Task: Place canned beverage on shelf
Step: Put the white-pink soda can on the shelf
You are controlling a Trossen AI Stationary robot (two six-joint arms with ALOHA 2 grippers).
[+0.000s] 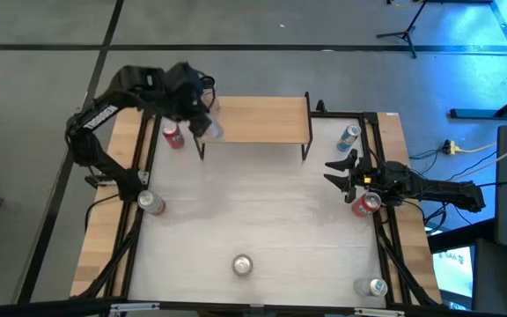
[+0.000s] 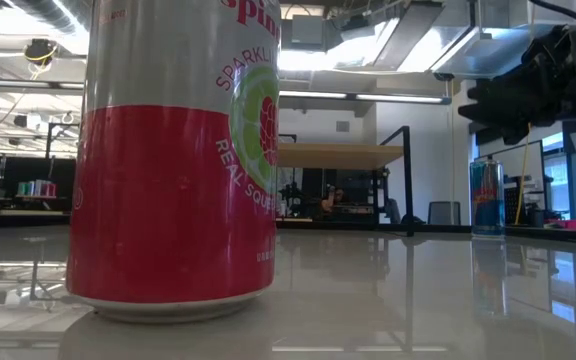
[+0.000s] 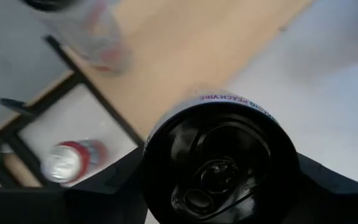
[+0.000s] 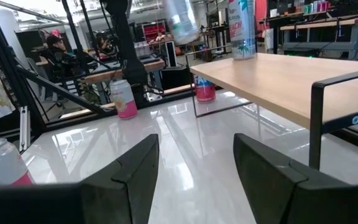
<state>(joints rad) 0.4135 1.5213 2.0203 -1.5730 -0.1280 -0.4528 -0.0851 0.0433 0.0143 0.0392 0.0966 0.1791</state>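
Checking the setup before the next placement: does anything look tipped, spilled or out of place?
Nothing stands out. The loose cans on the table stand upright with no spill, the shelf sits level, and the left end effector holds a can above the shelf's left end.

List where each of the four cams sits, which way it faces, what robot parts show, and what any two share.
High: overhead, straight down; both arms, shelf.
Low: tabletop height, level across; red can up close.
Left wrist: down past left gripper shut on a held can.
Right wrist: forward past open right gripper.
Shared: high and right wrist both show the shelf.
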